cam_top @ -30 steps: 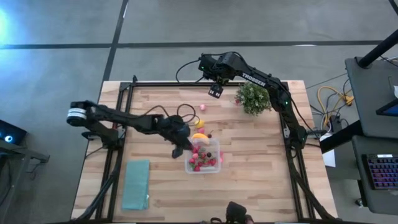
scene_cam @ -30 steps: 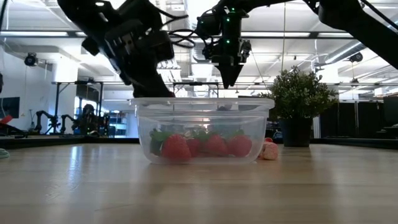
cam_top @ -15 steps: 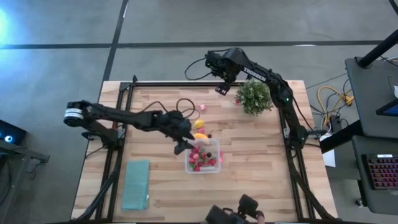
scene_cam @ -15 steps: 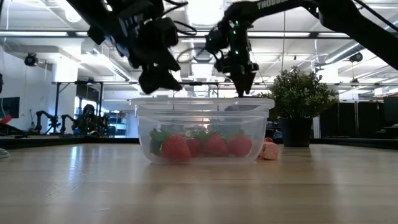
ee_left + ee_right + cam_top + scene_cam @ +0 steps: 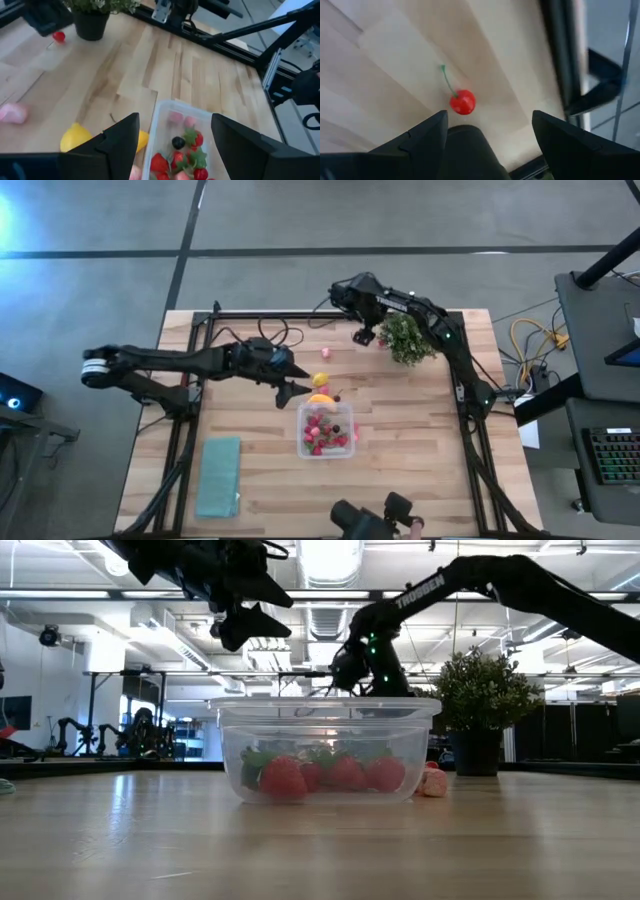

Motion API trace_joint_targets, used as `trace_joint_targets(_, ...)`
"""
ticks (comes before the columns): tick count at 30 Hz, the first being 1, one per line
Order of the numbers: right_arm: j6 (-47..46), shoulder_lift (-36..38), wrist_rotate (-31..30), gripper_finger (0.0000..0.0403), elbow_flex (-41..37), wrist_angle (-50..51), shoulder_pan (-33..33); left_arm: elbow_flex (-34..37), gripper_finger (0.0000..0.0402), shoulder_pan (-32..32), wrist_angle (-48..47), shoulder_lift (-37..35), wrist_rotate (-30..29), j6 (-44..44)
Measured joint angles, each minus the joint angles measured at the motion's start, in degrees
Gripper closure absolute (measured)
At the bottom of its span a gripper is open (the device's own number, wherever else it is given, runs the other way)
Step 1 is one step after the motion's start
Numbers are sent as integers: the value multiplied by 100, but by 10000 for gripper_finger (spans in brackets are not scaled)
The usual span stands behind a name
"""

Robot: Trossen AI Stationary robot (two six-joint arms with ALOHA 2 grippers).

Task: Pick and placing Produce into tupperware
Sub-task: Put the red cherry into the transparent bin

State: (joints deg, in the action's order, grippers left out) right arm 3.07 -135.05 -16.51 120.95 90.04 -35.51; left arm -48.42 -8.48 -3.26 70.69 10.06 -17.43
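The left gripper point(image 5: 287, 392) has pulled back from over the tupperware point(image 5: 327, 446) and now hangs above the table just off the box's 10 o'clock corner, its fingers spread apart with nothing between them, where a second ago it was closed at the box's rim. I judge that 1 piece has just been dropped in and this arm is free for the next fruit.

The right gripper point(image 5: 362, 336) has swung from 12 o'clock on the table toward the potted plant point(image 5: 407, 337) at 1 o'clock. Its fingers stand apart and empty above a cherry point(image 5: 462, 101), which lies on the wood beside the pot. That looks like its next pick.

The tupperware sits a little toward 6 o'clock from the table's middle.

Count:
- 1 box, holding a heap of red strawberry pieces point(image 5: 160, 163) and 1 dark berry point(image 5: 178, 142); the exact number of red pieces cannot be told.
- 1 lemon point(image 5: 321, 380) and 1 orange-yellow piece point(image 5: 321, 399), loose just off the box's 12 o'clock edge.
- 1 pink piece point(image 5: 325, 353) further toward 12 o'clock.
- 2 cherries.
- 1 teal mat point(image 5: 219, 475) at 8 o'clock.
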Motion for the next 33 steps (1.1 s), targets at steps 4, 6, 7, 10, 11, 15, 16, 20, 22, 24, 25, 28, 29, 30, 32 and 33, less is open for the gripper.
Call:
trace_joint_targets(4,-2,-85,4,122,-290,-3,29,4,169,-31,-27,-10,1,31)
trace_joint_targets(6,1,-89,26,122,-417,-1,46,4,169,-34,-42,1,5,35)
trace_joint_targets(7,5,-89,38,122,-472,-5,54,4,169,-34,-43,2,6,37)
trace_joint_targets(10,91,-117,42,122,-644,-2,79,5,169,-43,-51,50,9,217)
trace_joint_targets(11,121,-145,41,122,-684,-1,91,7,169,-43,-85,53,9,290)
trace_joint_targets(15,194,-194,21,122,-840,-3,111,7,168,-55,-38,49,11,472)
trace_joint_targets(16,203,-194,16,122,-882,-13,111,9,168,-58,-54,49,9,474)
trace_joint_targets(20,258,-194,-106,129,-982,-71,111,9,168,-56,-43,49,11,477)
trace_joint_targets(22,304,-194,-154,140,-991,-177,111,8,168,-56,-46,49,11,478)
trace_joint_targets(24,317,-194,-153,154,-993,-268,109,9,168,-56,-42,49,11,479)
trace_joint_targets(25,317,-194,-149,161,-979,-271,111,9,168,-56,-45,49,11,478)
trace_joint_targets(28,345,-194,-91,176,-908,-385,111,9,168,-56,-44,49,11,478)
trace_joint_targets(29,357,-194,-48,179,-898,-398,105,9,168,-56,-44,49,13,476)
trace_joint_targets(30,363,-194,2,182,-897,-434,100,9,168,-56,-46,49,11,473)
trace_joint_targets(32,363,-194,23,183,-899,-521,98,8,168,-56,-45,49,13,471)
trace_joint_targets(33,372,-194,25,183,-921,-531,89,9,168,-56,-44,49,13,470)
